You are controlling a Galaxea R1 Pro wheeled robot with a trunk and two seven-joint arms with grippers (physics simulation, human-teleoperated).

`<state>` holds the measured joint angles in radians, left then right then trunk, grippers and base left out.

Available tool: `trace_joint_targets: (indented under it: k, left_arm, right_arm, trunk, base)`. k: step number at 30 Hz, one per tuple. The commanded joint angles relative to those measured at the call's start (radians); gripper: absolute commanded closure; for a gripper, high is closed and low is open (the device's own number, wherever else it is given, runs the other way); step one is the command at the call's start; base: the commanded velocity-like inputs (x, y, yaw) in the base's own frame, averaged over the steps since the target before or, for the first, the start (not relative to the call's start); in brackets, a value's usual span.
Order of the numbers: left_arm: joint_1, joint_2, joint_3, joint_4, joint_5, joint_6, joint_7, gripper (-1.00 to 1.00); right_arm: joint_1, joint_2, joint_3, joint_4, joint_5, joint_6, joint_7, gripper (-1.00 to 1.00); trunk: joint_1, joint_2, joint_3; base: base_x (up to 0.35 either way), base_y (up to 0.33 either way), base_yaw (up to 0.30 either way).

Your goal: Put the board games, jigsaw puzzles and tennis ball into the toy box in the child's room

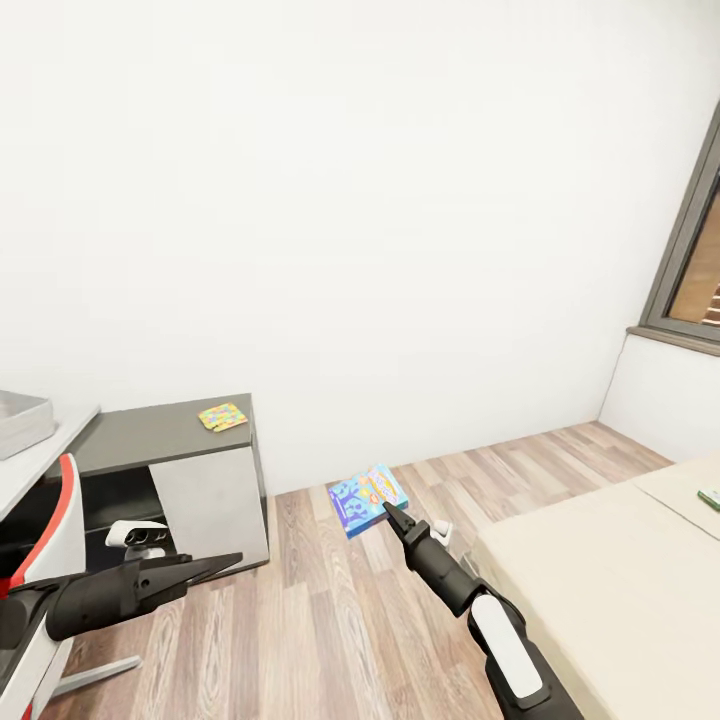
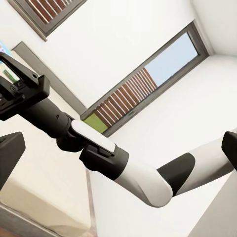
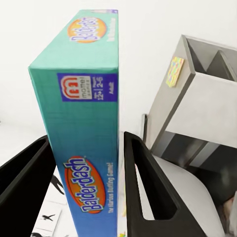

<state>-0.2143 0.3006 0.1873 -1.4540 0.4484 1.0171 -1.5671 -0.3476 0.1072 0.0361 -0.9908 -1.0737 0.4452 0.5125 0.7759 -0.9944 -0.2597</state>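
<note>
My right gripper [image 1: 392,517] is shut on a board game [image 1: 367,499], a blue printed box held up above the wood floor between the cabinet and the bed. In the right wrist view its teal "Balderdash" side [image 3: 91,123] stands between the two black fingers [image 3: 148,187]. One jigsaw puzzle [image 1: 222,416] lies on the dark grey cabinet top [image 1: 150,435]. The toy box [image 1: 20,420] shows at the far left on the pale table [image 1: 45,455]. My left gripper [image 1: 205,567] hangs low at the left, open and empty, its fingers [image 2: 10,158] spread wide.
The beige bed [image 1: 590,560] fills the lower right, with a small green-edged object [image 1: 710,497] near its far side. A red and white chair [image 1: 45,540] stands at the lower left beside the table. A dark-framed window [image 1: 695,270] is at the right.
</note>
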Motion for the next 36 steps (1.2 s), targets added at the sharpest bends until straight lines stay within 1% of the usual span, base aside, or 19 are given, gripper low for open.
trace_joint_targets:
  k: [1,27,31,36]
  left_arm:
    - [-0.001,0.0,0.0,0.0,0.0,0.011,-0.004,-1.0]
    - [-0.001,0.0,0.0,0.0,-0.002,0.011,-0.004,-1.0]
    - [-0.001,0.0,0.0,0.0,-0.002,0.011,-0.004,-1.0]
    - [-0.001,0.0,0.0,0.0,-0.002,0.011,-0.004,-1.0]
  right_arm:
    - [-0.001,0.0,-0.001,0.0,-0.009,0.008,-0.001,1.0]
    - [-0.001,0.001,-0.001,-0.002,-0.009,0.007,-0.003,1.0]
    - [-0.001,0.002,-0.001,-0.002,-0.009,0.007,-0.003,1.0]
    - [-0.001,0.002,-0.001,-0.002,-0.009,0.007,-0.003,1.0]
  trunk:
    - [-0.004,0.006,0.002]
    - [-0.104,0.188,0.07]
    - [-0.119,0.216,0.083]
    - [-0.119,0.216,0.083]
  base:
    - [0.0,0.0,0.006]
    - [0.0,0.0,0.0]
    - [0.0,0.0,0.093]
    - [0.0,0.0,0.24]
